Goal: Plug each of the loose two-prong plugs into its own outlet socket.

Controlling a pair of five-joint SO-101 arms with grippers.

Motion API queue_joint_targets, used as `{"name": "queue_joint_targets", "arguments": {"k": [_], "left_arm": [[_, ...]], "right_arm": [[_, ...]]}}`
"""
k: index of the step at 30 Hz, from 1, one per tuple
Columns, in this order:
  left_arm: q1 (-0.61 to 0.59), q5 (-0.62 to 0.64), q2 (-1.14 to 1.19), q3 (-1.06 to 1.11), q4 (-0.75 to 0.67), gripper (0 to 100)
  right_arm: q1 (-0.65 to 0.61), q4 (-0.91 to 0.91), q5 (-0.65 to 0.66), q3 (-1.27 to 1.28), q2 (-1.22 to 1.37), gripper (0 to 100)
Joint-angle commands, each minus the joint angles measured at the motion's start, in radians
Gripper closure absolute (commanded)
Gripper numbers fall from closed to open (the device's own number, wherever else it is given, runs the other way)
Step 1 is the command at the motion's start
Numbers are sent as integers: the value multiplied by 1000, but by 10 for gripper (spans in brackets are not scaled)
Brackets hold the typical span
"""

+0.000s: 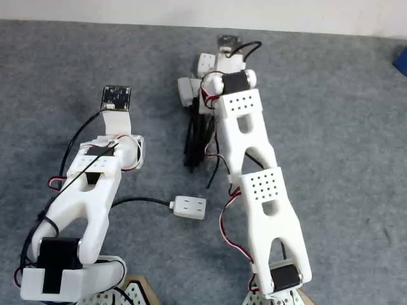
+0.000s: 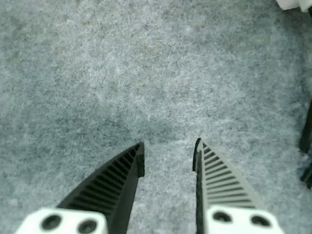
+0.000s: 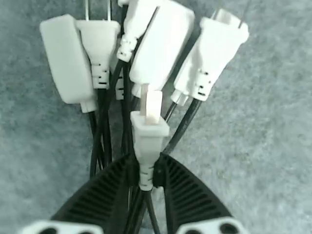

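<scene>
1. Two-prong plug (image 3: 148, 129): it's white and the right gripper (image 3: 146, 170) has it. The jaws are clenched on its ribbed neck from both sides, right where the cord comes out. The prongs point away from the wrist, toward the rest of the pile.
2. The pile sits just past that plug on the grey carpet (image 1: 331, 127). A second plug (image 3: 100, 41) and a third plug (image 3: 212, 51) both lie with their prongs pointing away from the gripper. Next to them are two chunky white blocks, one at the outer side (image 3: 61, 58) and one in the middle (image 3: 158, 44). I can't make out from this angle whether they're sockets.
3. Black cords (image 3: 100, 126) run from all of these back under the gripper. From above, the same bundle lies alongside the right arm (image 1: 245, 127), which is stretched out to the far side of the table.
4. Outlet socket (image 1: 189, 207): a white block lying alone on the carpet between the two arms, well apart from the pile. Its black cord curves off toward the left arm (image 1: 89, 197).
5. Left gripper (image 2: 168, 151): released, with the jaws spread apart, hanging over bare carpet. The cords are just visible at the edge of its wrist view.
</scene>
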Motion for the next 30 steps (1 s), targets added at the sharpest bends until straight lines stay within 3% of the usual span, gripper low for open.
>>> {"name": "queue_joint_targets", "arguments": {"k": [1, 7, 13, 18, 21, 26, 30], "left_arm": [[16, 3, -33, -5, -18, 822], [16, 3, -33, -5, -18, 822], [16, 3, -36, -7, -12, 822], [16, 2, -35, -7, -12, 822], [16, 2, -35, -7, -14, 822], [15, 2, -35, -7, -14, 822], [13, 2, -35, -7, -14, 822]], "right_arm": [[-8, 31, 8, -68, -64, 982], [24, 96, 20, -64, -70, 982], [2, 96, 282, 165, -111, 987], [-33, 96, 362, 400, -349, 988], [-45, 96, 399, 638, -575, 988], [-47, 73, 611, 1259, -881, 988], [-5, -222, 698, 1751, -1015, 988]]}}
